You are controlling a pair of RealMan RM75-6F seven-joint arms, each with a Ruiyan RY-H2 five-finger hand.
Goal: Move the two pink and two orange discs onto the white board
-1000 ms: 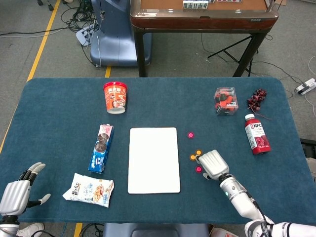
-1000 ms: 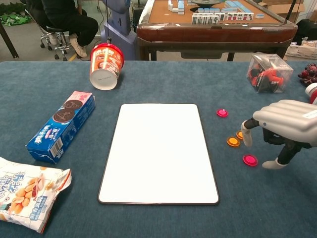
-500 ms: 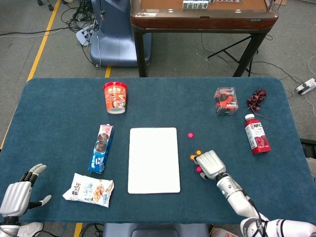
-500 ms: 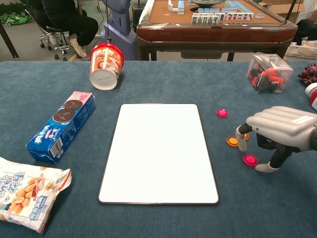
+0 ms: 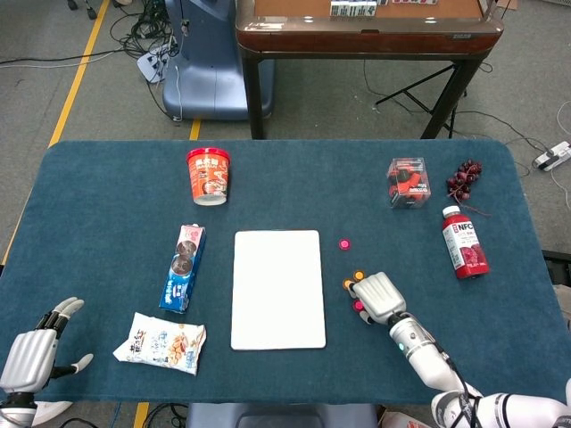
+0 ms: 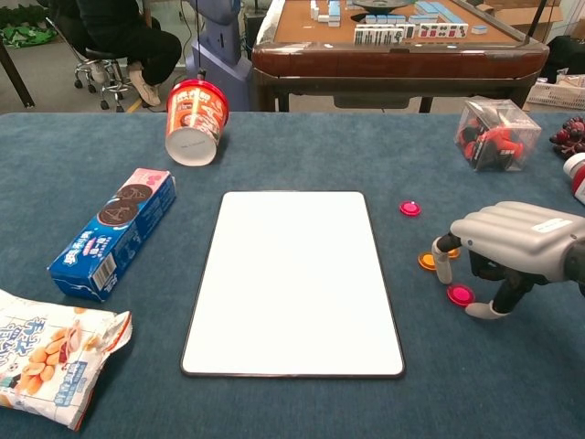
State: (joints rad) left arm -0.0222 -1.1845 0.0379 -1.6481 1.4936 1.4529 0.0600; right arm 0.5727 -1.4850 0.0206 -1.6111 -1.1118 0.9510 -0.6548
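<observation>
right hand point(image 6: 516, 240) | shifted left, lower over near pink disc point(image 6: 460, 294) | left hand point(image 5: 27, 354) stayed still

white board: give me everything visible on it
The white board is a thin flat rectangle with rounded corners and a narrow dark edge; its plain white top looks smooth. It lies flat on the blue cloth, long side running away from the robot, mid-table. Nothing rests on or touches it; the discs sit off its right side.
</observation>
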